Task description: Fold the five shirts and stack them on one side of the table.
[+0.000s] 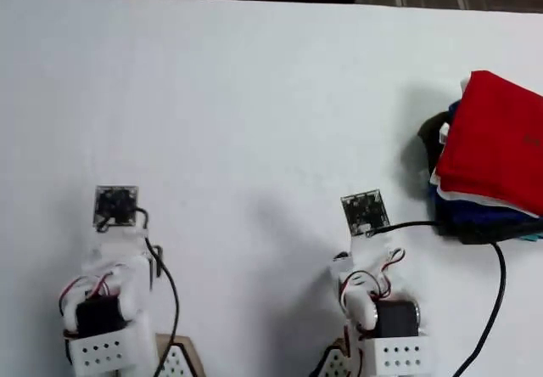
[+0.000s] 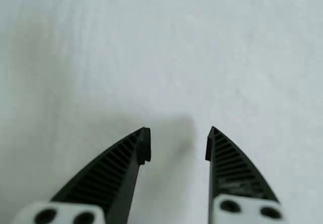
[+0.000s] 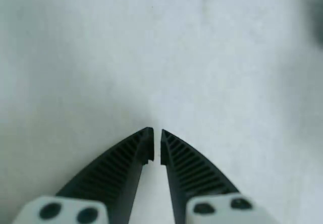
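Left fingers (image 2: 143, 146): wide, empty, over desk (image 1: 254, 97).
Right fingers (image 3: 147, 146): narrow, empty.
Shirt stack (image 1: 496, 152): well right of right fingers.

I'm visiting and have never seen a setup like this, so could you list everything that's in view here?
pile of folded cloth shirts: one pile, red on top, with white, dark blue, black and a teal edge beneath; at the table's right edge in the high view; exact shirt count unclear.
white table: one, white, under everything.
black cables: two, black, one beside each arm.
left arm: one, white with black motor, near edge, far from the pile.
right arm: one, white with black motor, near edge, close to the pile.
left gripper: one, black fingers, open above bare table.
right gripper: one, black fingers, nearly shut above bare table.
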Motion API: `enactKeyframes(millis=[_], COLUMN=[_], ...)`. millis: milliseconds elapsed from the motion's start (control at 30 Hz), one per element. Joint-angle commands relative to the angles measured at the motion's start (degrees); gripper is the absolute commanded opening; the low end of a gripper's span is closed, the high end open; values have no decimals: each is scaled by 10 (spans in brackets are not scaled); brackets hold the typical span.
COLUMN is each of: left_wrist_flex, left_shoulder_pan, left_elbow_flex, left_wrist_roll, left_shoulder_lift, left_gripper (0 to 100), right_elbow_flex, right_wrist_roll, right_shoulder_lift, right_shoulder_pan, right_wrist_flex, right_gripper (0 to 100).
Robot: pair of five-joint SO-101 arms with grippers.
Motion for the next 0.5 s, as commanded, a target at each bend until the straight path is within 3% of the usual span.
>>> enactKeyframes(millis=[0,133,233,467], left_wrist_flex=[-11,-12,-12,-12], left_shoulder_pan=[63,150,175,128], left_elbow_flex=[15,15,15,15], left_wrist_roll=[59,59,59,33], left_shoulder_lift=[-11,-11,-11,-11], left_gripper=[206,203,203,203], right_elbow_flex=[5,5,5,5], right_wrist_roll=[-8,-18,-40,-39], right_shoulder_lift=[-9,-9,-9,-9], right_shoulder_pan=[-28,-134,-185,-90], right_wrist_flex=[-10,-10,-11,-11], right_gripper=[34,34,38,38])
